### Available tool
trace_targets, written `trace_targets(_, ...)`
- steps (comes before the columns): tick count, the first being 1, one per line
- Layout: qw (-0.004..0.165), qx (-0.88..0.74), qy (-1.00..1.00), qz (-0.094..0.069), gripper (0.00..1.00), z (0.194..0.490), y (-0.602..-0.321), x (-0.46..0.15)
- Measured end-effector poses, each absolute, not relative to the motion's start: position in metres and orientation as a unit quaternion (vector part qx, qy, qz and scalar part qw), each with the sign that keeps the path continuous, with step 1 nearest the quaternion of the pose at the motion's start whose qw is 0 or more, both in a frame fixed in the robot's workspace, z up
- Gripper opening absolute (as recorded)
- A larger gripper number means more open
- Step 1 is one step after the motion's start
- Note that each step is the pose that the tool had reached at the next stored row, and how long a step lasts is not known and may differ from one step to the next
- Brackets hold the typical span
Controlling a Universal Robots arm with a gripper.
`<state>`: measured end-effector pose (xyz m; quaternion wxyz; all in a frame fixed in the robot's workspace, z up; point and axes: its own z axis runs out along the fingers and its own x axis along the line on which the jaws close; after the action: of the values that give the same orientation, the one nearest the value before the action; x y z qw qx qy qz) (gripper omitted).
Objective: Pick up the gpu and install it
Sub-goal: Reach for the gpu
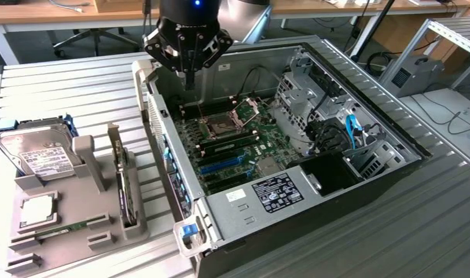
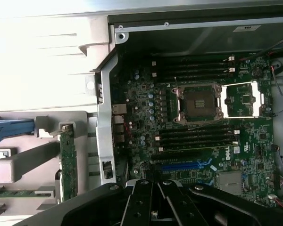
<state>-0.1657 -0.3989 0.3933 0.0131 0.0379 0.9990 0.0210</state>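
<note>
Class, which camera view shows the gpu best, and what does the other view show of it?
The exterior view: the gpu stands on edge in the grey holder, its whole length visible. The wrist view shows it as a narrow green strip, edge-on.

A light grey ribbed metal bench (image 1: 80,98) lies brightly lit in the foreground. Beyond it, pale wooden desks (image 1: 57,11) on white legs line the far side, with a black swivel chair base (image 1: 96,37) on the dark grey floor (image 1: 34,43). A silver aluminium profile frame (image 1: 443,29) stands at the exterior view's right, with thin dark cables (image 1: 451,119) near it.
</note>
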Motion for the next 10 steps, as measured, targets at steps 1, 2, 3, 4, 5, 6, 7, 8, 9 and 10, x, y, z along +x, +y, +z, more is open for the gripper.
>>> trace_targets(1,0.013,0.038,0.999,0.021,0.11,0.3933,-0.3989,-0.1665)
trace_targets(2,0.013,0.038,0.999,0.021,0.11,0.3933,-0.3989,-0.1676)
trace_targets(3,0.013,0.038,0.999,0.021,0.11,0.3933,-0.3989,-0.1684)
trace_targets(4,0.013,0.038,0.999,0.021,0.11,0.3933,-0.3989,-0.1694)
trace_targets(5,0.013,0.038,0.999,0.021,0.11,0.3933,-0.3989,-0.1703)
trace_targets(6,0.013,0.038,0.999,0.021,0.11,0.3933,-0.3989,-0.1711)
trace_targets(7,0.013,0.038,0.999,0.021,0.11,0.3933,-0.3990,-0.1722)
trace_targets(8,0.013,0.038,0.999,0.021,0.11,0.3933,-0.3989,-0.1733)
trace_targets(9,0.013,0.038,0.999,0.021,0.11,0.3933,-0.3989,-0.1741)
trace_targets(10,0.013,0.038,0.999,0.021,0.11,0.3933,-0.3989,-0.1750)
